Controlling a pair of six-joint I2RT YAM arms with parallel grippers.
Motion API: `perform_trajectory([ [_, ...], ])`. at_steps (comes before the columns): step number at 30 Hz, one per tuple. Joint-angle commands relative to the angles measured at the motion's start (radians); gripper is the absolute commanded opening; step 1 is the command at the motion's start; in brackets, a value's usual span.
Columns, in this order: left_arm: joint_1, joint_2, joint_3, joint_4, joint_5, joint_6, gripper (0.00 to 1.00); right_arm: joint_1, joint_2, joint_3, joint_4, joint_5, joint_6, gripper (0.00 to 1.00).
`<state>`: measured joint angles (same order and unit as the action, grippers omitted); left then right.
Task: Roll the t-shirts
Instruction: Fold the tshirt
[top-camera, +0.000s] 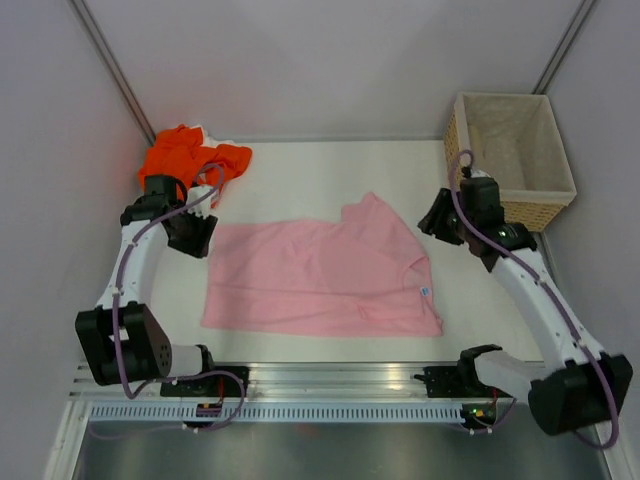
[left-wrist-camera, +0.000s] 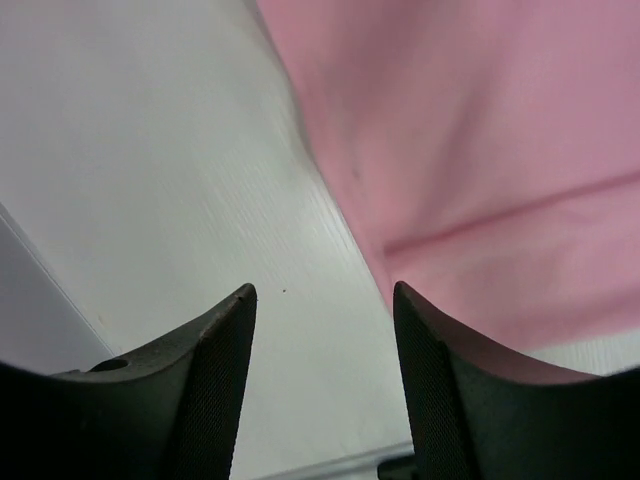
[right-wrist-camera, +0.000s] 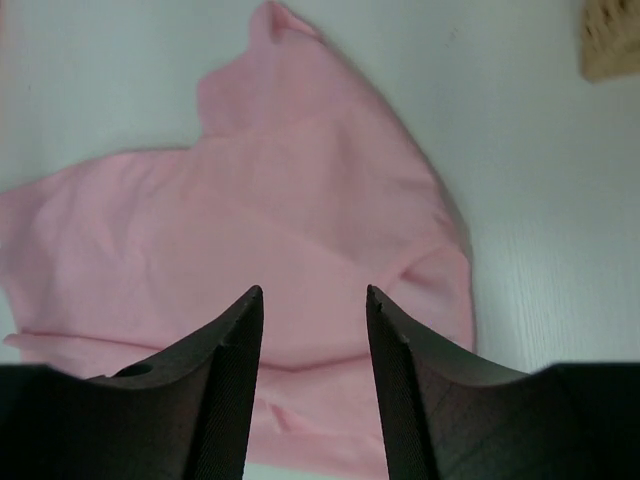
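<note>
The light pink t-shirt (top-camera: 320, 275) lies spread flat in the middle of the white table, folded lengthwise, one sleeve pointing to the back. The orange t-shirt (top-camera: 190, 155) is crumpled in the back left corner. My left gripper (top-camera: 197, 238) hovers at the pink shirt's left edge, open, with only bare table between its fingers; the pink t-shirt (left-wrist-camera: 480, 150) fills the right of its wrist view. My right gripper (top-camera: 437, 222) hangs off the shirt's right edge, open and empty, looking down on the pink t-shirt (right-wrist-camera: 300, 230).
A wicker basket (top-camera: 512, 150) with pale lining stands at the back right, just behind my right arm. Grey walls close in the table on three sides. A metal rail (top-camera: 330, 385) runs along the near edge.
</note>
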<state>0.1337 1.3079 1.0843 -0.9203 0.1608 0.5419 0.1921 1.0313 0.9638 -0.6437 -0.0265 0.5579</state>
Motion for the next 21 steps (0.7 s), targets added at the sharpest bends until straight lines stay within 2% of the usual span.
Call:
perform_trajectory([
  [1,0.004,0.158,0.100,0.210,0.019,-0.157,0.62,0.102,0.322,0.224,0.196,0.008,-0.157,0.52],
  [3,0.004,0.255,0.150,0.253,0.023,-0.183,0.61,0.145,0.461,0.390,0.191,0.005,-0.251,0.54],
  [6,0.007,0.387,0.235,0.276,0.039,-0.212,0.60,0.155,0.764,0.588,0.156,0.000,-0.317,0.58],
  [12,0.014,0.563,0.315,0.317,0.088,-0.223,0.63,0.155,1.125,0.902,0.079,0.003,-0.410,0.64],
  [18,0.012,0.640,0.327,0.337,0.120,-0.218,0.64,0.155,1.358,1.116,-0.017,-0.006,-0.464,0.64],
  [21,0.012,0.648,0.318,0.353,0.143,-0.215,0.62,0.155,1.369,1.103,-0.031,-0.030,-0.475,0.58],
])
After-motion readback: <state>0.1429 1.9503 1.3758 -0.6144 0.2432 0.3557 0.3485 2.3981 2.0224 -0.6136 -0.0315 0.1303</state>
